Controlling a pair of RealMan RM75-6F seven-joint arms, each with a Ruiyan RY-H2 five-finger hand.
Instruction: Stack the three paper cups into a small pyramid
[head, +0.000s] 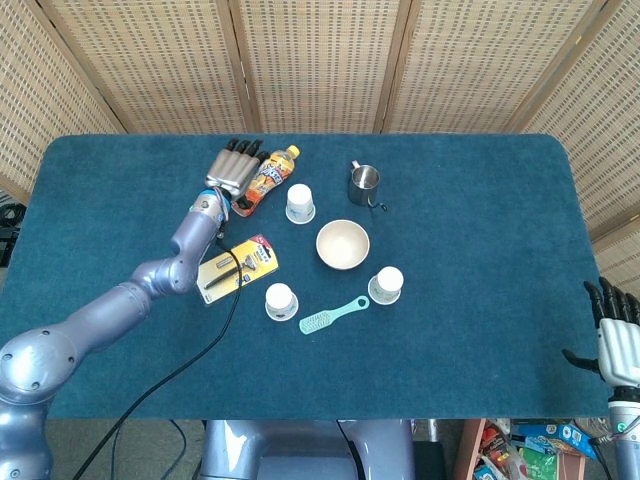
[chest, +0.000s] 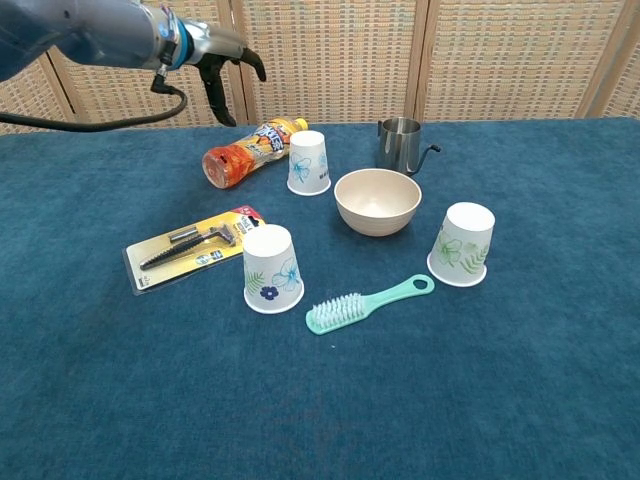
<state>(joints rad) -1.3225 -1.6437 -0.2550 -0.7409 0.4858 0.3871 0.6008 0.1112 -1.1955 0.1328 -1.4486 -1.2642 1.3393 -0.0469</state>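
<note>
Three upside-down paper cups stand apart on the blue table. One cup (head: 300, 203) (chest: 309, 162) is beside the orange bottle, another (head: 281, 300) (chest: 272, 268) sits near the razor pack, and the third (head: 385, 285) (chest: 461, 244) stands right of the bowl. My left hand (head: 231, 168) (chest: 220, 60) hovers above the table left of the bottle, fingers apart, holding nothing. My right hand (head: 619, 340) shows only in the head view, at the table's right front corner, open and empty.
An orange drink bottle (head: 262, 180) (chest: 247, 153) lies on its side. A beige bowl (head: 342, 244) (chest: 377, 200), a steel pitcher (head: 364, 183) (chest: 401, 144), a packaged razor (head: 234, 268) (chest: 193, 246) and a teal brush (head: 331, 315) (chest: 366, 303) lie among the cups.
</note>
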